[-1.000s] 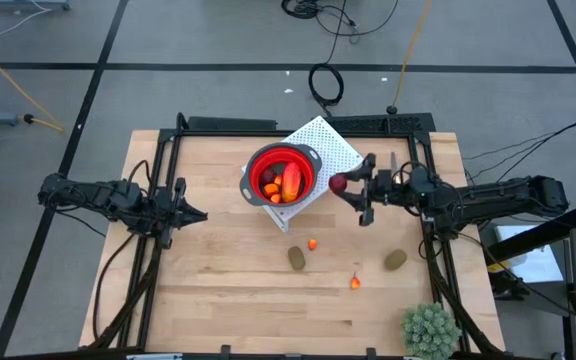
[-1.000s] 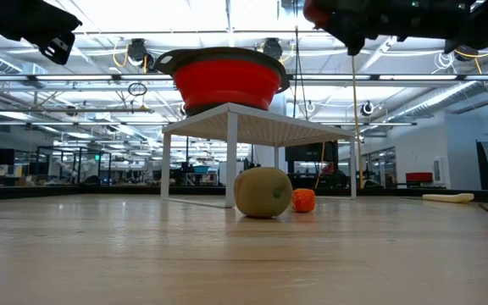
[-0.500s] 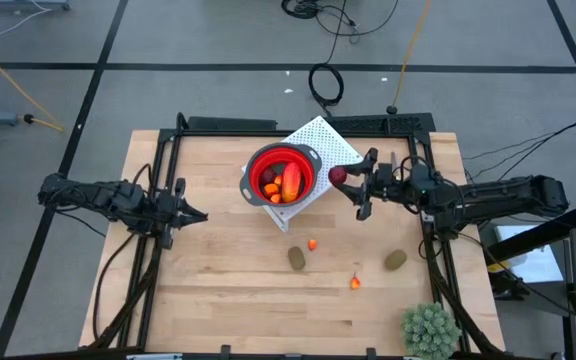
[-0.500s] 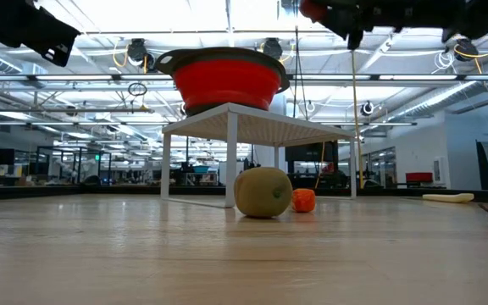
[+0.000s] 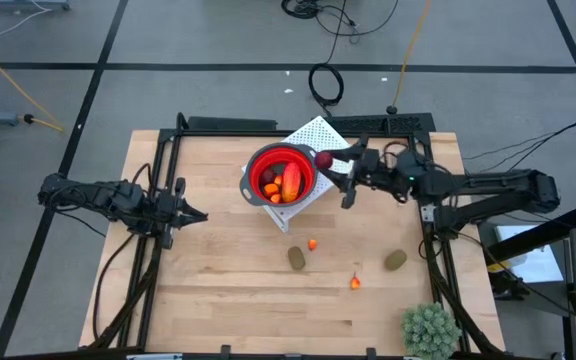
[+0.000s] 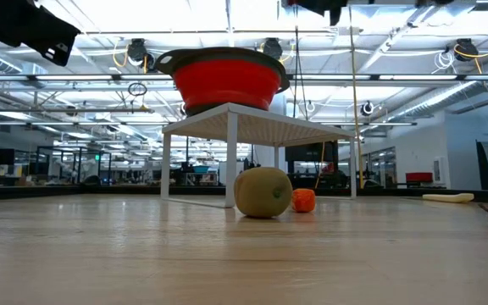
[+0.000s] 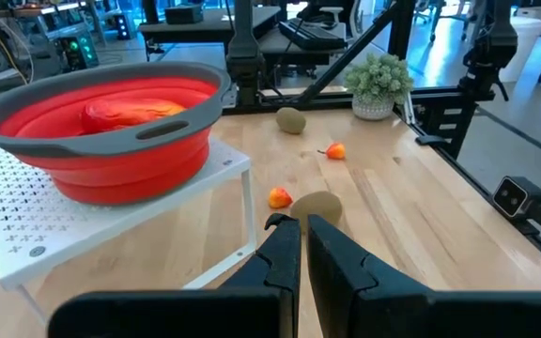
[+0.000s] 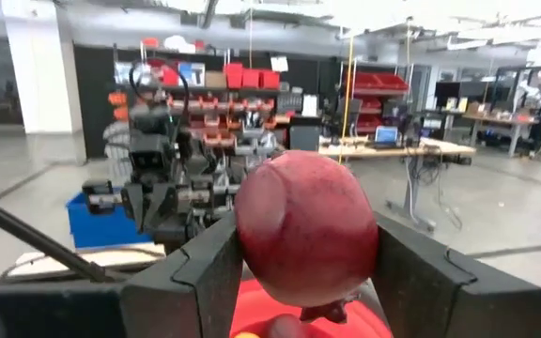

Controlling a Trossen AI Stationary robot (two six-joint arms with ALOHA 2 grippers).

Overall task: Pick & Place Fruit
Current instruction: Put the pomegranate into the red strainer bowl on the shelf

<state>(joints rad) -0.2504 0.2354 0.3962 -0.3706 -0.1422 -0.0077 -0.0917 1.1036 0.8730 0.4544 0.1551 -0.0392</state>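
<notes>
Wooden table [image 5: 218,290] in a black frame, grey floor around it; the low view looks across the tabletop into a large workshop with ceiling lights.

Left side: left gripper [image 5: 200,214] hangs over the table's left part, well apart from all the fruit. In its wrist view the two dark fingers [image 7: 285,258] sit almost together with only a thin slit between them, nothing held.

Centre: white perforated stand [image 5: 333,143] at the table's far middle, and a red bowl [image 5: 264,163] with a grey rim sits on it. Inside the bowl lie a long red-orange piece [image 5: 291,181], a dark red ball [image 5: 269,177] and small orange bits. From the low view the bowl [image 6: 227,80] rides high on the stand [image 6: 252,127].

On the bare wood nearer the front: a brown-green oval [image 5: 296,258], a small orange bit [image 5: 313,244] just behind it, another orange bit [image 5: 355,283] further right, then a second oval [image 5: 395,261]. Low view has the first oval [image 6: 263,192] with an orange bit [image 6: 303,201] just beside it.

Right: right gripper [image 5: 329,168] reaches in from the table's right edge, at the bowl's right rim, above the stand. Its fingers [image 8: 421,277] are clamped on a dark red ball [image 5: 323,160]; in the wrist view the held ball [image 8: 306,228] fills the gap between the jaws, with the bowl's red just under it.

Front right corner: spiky green plant [image 5: 429,329].
</notes>
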